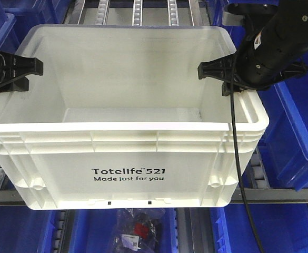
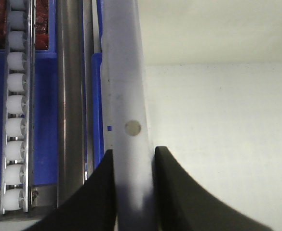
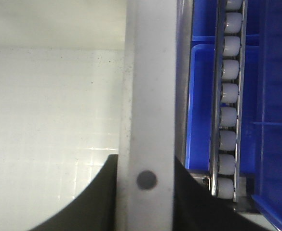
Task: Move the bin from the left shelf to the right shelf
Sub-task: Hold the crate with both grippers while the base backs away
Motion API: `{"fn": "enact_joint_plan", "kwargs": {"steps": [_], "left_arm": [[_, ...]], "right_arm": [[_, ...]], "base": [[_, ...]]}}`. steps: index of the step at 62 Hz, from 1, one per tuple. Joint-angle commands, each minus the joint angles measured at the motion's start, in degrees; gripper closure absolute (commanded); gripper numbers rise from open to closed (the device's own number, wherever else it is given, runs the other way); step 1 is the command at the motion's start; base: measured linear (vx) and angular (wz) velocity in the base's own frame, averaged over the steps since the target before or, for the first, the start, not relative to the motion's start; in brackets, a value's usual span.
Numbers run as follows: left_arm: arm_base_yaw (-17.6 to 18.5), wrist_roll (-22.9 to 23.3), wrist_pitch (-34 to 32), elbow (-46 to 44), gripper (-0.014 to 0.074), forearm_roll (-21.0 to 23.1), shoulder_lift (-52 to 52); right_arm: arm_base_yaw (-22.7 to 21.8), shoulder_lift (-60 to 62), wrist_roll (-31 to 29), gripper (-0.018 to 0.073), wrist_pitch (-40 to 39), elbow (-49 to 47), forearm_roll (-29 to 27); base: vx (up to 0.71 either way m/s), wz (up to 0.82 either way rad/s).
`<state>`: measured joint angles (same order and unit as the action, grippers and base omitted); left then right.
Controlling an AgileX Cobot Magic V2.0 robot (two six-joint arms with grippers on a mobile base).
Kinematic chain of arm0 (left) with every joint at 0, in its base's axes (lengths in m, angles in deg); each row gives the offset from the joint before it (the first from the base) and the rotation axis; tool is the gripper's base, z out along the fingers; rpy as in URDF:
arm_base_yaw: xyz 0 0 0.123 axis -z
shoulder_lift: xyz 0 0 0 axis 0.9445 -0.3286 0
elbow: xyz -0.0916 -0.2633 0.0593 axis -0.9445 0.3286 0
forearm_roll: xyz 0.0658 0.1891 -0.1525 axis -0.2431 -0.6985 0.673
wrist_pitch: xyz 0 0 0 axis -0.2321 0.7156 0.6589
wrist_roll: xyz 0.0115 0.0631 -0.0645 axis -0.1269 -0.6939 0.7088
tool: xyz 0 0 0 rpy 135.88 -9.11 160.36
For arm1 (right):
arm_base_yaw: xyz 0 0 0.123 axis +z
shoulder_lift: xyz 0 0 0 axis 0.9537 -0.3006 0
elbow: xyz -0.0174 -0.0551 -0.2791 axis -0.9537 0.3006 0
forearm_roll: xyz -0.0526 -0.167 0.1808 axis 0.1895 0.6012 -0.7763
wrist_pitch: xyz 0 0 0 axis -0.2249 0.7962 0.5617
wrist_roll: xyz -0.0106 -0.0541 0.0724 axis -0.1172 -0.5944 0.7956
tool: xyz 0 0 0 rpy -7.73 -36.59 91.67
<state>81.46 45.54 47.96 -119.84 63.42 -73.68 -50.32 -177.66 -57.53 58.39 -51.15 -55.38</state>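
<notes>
The bin, a large white tote printed "Totelife 521 Made just for you", fills the middle of the front view over the roller shelf. My left gripper is shut on its left rim. In the left wrist view that rim runs between the two black fingers of the left gripper. My right gripper is shut on the bin's right rim. The right wrist view shows this rim pinched in the right gripper. The bin's inside is empty.
Blue bins stand close on the right and behind on the left. Roller tracks run under the tote and show beside it. A black cable hangs down the tote's right front. A bag of dark parts lies below.
</notes>
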Motion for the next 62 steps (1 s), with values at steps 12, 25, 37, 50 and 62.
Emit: {"fn": "enact_joint_plan", "kwargs": {"steps": [12,25,37,50,62], "left_arm": [[-0.1,-0.8,-5.1,-2.2,0.0603,-1.6,2.7],[-0.1,-0.8,-5.1,-2.2,0.0603,-1.6,2.7],[-0.1,-0.8,-5.1,-2.2,0.0603,-1.6,2.7],[-0.1,-0.8,-5.1,-2.2,0.0603,-1.6,2.7],[-0.1,-0.8,-5.1,-2.2,0.0603,-1.6,2.7]], "right_arm": [[-0.4,3.5,-0.1,0.0538,-4.8,-2.1,4.0],[-0.4,3.5,-0.1,0.0537,-4.8,-2.1,4.0],[-0.4,3.5,-0.1,0.0537,-4.8,-2.1,4.0],[-0.4,3.5,-0.1,0.0537,-4.8,-2.1,4.0],[-0.4,3.5,-0.1,0.0537,-4.8,-2.1,4.0]], "base": [[-0.08,-0.08],[-0.11,-0.11],[-0.14,-0.10],[-0.16,-0.10],[-0.18,-0.11]]}}
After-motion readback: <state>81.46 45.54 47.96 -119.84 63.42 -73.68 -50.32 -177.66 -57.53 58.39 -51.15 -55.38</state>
